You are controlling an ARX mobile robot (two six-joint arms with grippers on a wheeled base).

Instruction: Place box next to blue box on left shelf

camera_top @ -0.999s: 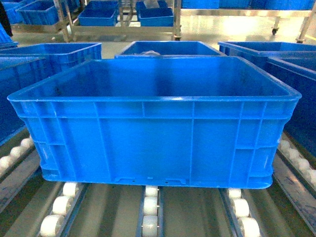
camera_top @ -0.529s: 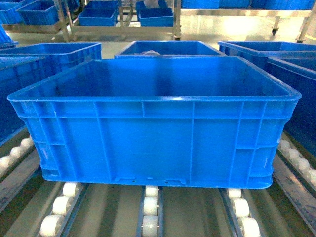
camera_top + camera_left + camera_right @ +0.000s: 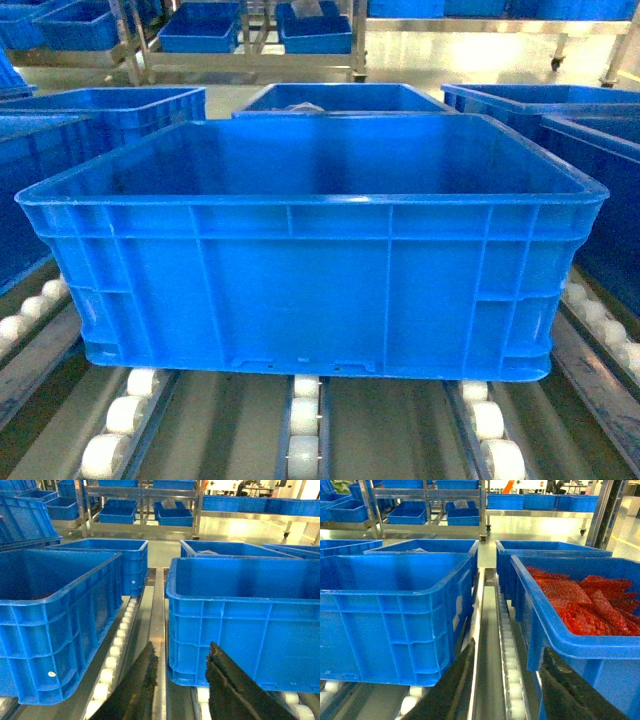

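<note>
Sitting on the roller rails (image 3: 305, 420), the box (image 3: 310, 290) has a blue neighbour crate (image 3: 55, 620) beside; both left gripper (image 3: 177, 680) and right gripper (image 3: 507, 690) stand apart, holding nothing.

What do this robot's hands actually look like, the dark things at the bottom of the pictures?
Each shows as two flat, black, blade-like fingers. The left gripper has fingers with a rough, scuffed, brownish-speckled surface. The right gripper looks plain dark. No cables or markings show.

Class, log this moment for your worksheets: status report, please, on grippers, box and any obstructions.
Left gripper open, empty. Right gripper open, empty. Box on shelf rollers, crates on both sides. Nothing in the way.
</note>
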